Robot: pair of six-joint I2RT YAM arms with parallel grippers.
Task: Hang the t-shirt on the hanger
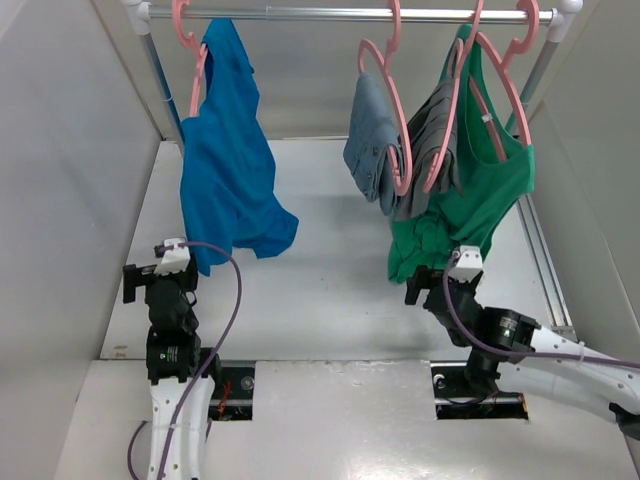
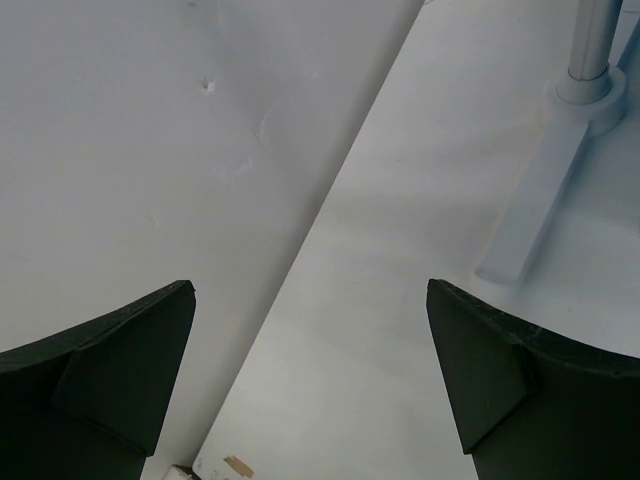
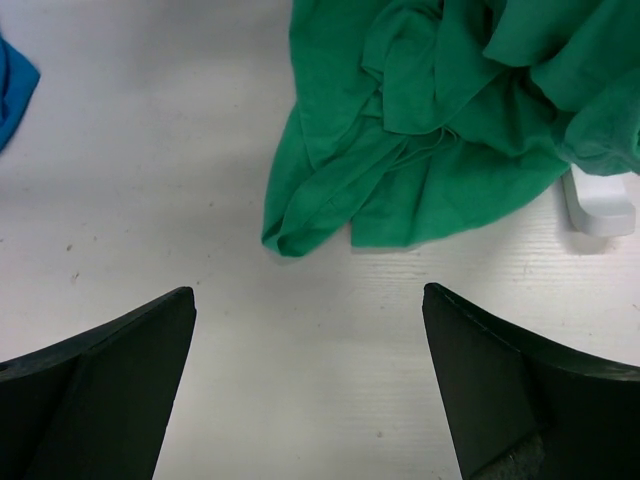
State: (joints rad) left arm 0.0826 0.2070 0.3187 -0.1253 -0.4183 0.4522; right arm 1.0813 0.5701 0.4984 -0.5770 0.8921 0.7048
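Top view: my left gripper [image 1: 152,278] and right gripper [image 1: 432,280] are wide and empty. Shirt [image 1: 225,180] at eleven o'clock looks crooked on hanger [image 1: 196,80]; I'd tug softly.

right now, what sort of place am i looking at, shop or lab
Probably a lab cell, not a shop: a white-walled table, a metal rail with clothes on pink hangers, two robot arms bolted at its edge.
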